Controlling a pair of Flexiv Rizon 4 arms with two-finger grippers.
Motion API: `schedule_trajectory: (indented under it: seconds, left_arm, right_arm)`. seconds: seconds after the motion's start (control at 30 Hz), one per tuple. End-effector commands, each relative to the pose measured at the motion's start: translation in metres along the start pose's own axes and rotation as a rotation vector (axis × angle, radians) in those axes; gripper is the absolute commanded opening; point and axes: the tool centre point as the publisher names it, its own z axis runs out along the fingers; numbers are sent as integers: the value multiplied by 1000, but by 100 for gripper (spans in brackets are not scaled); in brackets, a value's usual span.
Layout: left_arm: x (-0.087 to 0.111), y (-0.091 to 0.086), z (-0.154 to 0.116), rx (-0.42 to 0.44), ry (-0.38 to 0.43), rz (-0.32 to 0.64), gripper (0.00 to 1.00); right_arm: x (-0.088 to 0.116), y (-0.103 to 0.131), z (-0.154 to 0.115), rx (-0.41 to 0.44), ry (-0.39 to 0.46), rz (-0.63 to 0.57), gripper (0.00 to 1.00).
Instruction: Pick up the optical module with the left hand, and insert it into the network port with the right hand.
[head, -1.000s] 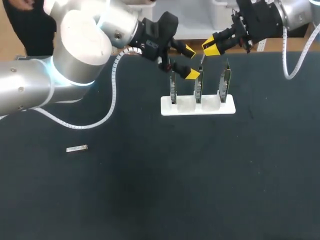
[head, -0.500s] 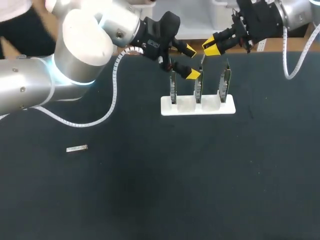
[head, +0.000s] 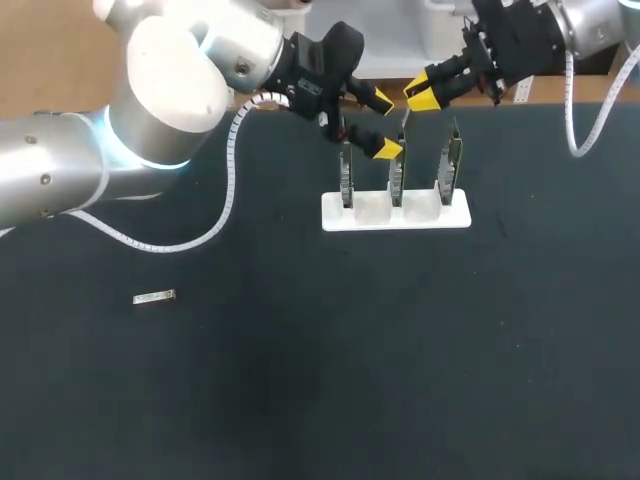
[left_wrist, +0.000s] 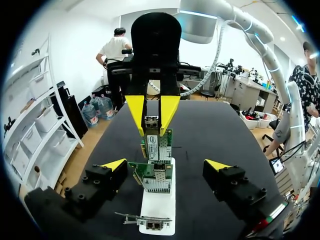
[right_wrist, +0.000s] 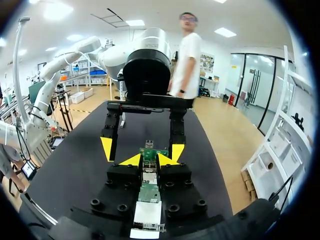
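Pinching the optical module (left_wrist: 151, 121) between nearly closed fingers, the right tool (head: 422, 95) hangs at the far middle of the tabletop (head: 330, 360), just above the middle network card (head: 397, 180) of three standing upright in a white holder (head: 395, 214). The left tool (head: 380, 125) gapes wide just left of it, gripping nothing. Another module (head: 155, 297) lies flat, well apart at the near left.
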Motion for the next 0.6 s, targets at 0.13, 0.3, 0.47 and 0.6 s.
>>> schedule_trajectory:
  seconds: [0.13, 0.3, 0.47, 0.6]
  left_arm:
    - [1, -1, 1, 7, 1, -9, 100]
    - [1, -1, 0, 13, -4, 0, 100]
    - [1, -2, 0, 12, -3, -1, 100]
    - [1, -2, 0, 12, -3, -1, 100]
  right_arm:
    - [-1, -1, 0, -4, 3, -1, 0]
    - [-3, -1, 1, -4, 22, -5, 0]
    - [-10, 2, 6, -26, 99, -36, 0]
    - [-11, 4, 7, -26, 113, -38, 0]
